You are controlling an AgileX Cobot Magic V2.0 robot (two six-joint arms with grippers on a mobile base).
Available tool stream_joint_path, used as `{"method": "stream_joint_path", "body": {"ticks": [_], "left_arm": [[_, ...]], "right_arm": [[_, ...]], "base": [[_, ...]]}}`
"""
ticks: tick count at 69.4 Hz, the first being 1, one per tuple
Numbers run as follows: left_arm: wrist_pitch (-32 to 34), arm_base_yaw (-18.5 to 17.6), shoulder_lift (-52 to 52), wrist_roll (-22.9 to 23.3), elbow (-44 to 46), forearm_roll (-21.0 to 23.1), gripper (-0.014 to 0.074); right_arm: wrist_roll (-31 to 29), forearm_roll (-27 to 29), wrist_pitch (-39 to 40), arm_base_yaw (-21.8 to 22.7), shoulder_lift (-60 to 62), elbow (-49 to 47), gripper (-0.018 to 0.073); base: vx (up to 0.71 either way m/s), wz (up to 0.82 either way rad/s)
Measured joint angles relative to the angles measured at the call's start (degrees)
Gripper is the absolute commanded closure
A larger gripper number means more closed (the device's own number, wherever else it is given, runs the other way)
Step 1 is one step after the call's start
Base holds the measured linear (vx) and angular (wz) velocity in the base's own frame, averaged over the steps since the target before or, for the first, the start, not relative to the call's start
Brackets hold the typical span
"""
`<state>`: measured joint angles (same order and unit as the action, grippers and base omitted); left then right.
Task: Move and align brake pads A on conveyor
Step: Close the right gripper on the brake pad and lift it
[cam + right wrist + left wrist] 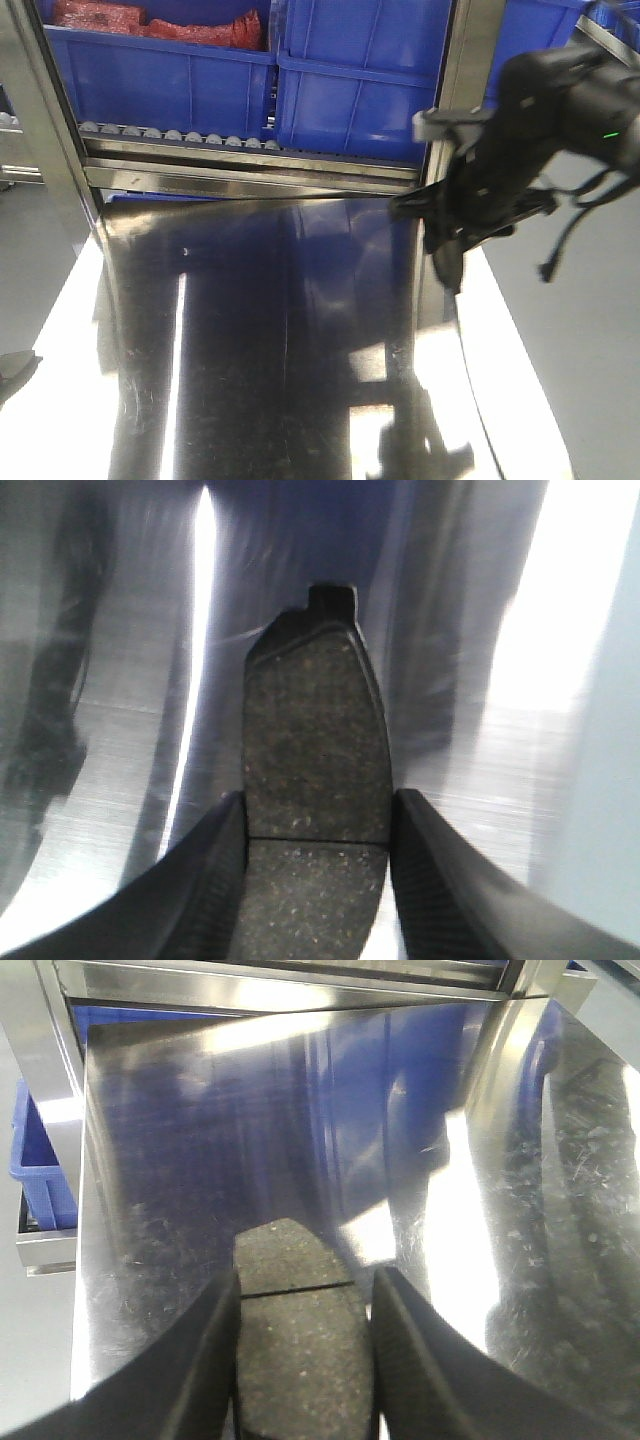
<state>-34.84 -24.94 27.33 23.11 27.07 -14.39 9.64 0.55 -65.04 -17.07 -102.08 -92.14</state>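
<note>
Left claw (305,1285) clamped on brake pad (285,1248) | right claw (318,808) clamped on second pad (315,700) | steel table (250,330) beneath, rack (250,172) ahead

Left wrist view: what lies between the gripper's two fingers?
A brake pad fills the left gripper's gap, shown in the left wrist view; steel table beyond.

No legible txt, nos., logos or signs in any view. Blue plastic crates (360,100) on the rack: plain walls, no labels seen. Dark grey speckled oblong brake pad (295,1340) in left wrist view and second dark grey grooved brake pad (315,740) in right wrist view: faces bare, no stamp. Red crumpled material (150,22) in top-left crate may carry print; too blurred to tell.
</note>
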Motion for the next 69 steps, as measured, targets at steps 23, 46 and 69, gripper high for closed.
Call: {"method": "stream_joint_path", "body": {"ticks": [23,46,69], "left_arm": [[0.0,0.0,0.0,0.0,0.0,0.0,0.0602],[0.0,0.0,0.0,0.0,0.0,0.0,0.0602],[0.0,0.0,0.0,0.0,0.0,0.0,0.0602]], "right_arm": [[-3.9,-2.0,11.1,6.5,23.5,21.1,0.0563],[-5.5,-2.0,27.7,6.7,48.6,45.6,0.0563],[-7.2,-0.5,36.4,6.7,72.7,63.5,0.0563]], "base": [[0.00,0.00],[0.00,0.00],[0.00,0.00]]}}
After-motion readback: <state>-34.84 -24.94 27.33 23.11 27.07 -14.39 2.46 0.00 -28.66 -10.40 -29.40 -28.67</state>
